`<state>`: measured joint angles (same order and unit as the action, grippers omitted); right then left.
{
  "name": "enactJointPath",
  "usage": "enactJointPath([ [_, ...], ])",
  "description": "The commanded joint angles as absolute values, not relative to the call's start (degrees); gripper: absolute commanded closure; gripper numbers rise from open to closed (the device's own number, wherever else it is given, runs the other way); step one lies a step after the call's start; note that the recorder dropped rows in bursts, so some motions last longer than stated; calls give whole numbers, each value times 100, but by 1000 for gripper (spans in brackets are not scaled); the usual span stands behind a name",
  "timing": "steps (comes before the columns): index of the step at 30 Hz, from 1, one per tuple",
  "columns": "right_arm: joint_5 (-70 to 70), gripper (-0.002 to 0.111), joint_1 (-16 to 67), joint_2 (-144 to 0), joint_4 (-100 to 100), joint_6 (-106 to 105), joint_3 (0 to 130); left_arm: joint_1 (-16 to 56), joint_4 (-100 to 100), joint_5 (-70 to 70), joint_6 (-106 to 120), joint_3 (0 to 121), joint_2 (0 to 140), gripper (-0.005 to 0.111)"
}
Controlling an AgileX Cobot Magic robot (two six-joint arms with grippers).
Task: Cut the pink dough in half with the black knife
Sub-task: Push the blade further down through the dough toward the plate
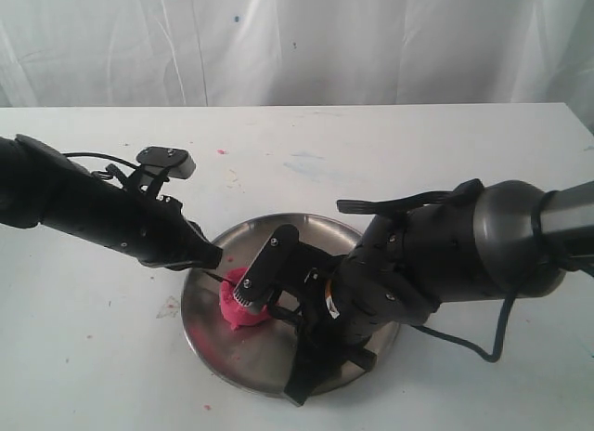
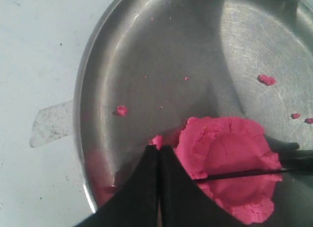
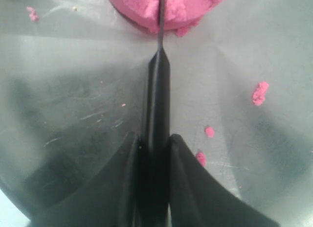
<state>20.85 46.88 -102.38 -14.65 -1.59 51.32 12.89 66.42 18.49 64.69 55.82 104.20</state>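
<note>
The pink dough (image 1: pixel 239 314) lies as one round dented puck on the left part of the steel plate (image 1: pixel 269 361). My right gripper (image 1: pixel 266 267) is shut on the black knife (image 3: pixel 157 104) by its handle. The thin blade (image 2: pixel 244 174) runs across the top of the dough (image 2: pixel 230 153), edge down, roughly along its middle. In the right wrist view the blade enters the dough (image 3: pixel 181 7) just beyond the right gripper (image 3: pixel 154 139). My left gripper (image 1: pixel 213 256) is shut on the blade's far end. The left gripper (image 2: pixel 159 147) sits low over the plate (image 2: pixel 161 56), just beside the dough's edge.
Small pink crumbs (image 2: pixel 266 79) dot the plate (image 3: pixel 73 90), one (image 3: pixel 260 92) near the knife. A worn tape patch (image 1: pixel 169 307) marks the white table (image 1: pixel 390 143) left of the plate. A white curtain hangs behind. Both arms crowd over the plate.
</note>
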Motion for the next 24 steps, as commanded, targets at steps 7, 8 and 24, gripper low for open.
enactJointPath([
  [7, 2196, 103, 4679, -10245, -1508, -141, 5151, 1329, 6717, 2217, 6529, 5603, 10644, 107],
  [8, 2207, 103, 4679, -10245, -1508, -141, 5151, 1329, 6717, 2229, 6544, 5603, 10693, 107],
  [24, 2339, 103, 4679, -10223, -1508, -141, 5276, 1329, 6717, 2240, 6568, 5612, 10826, 107],
])
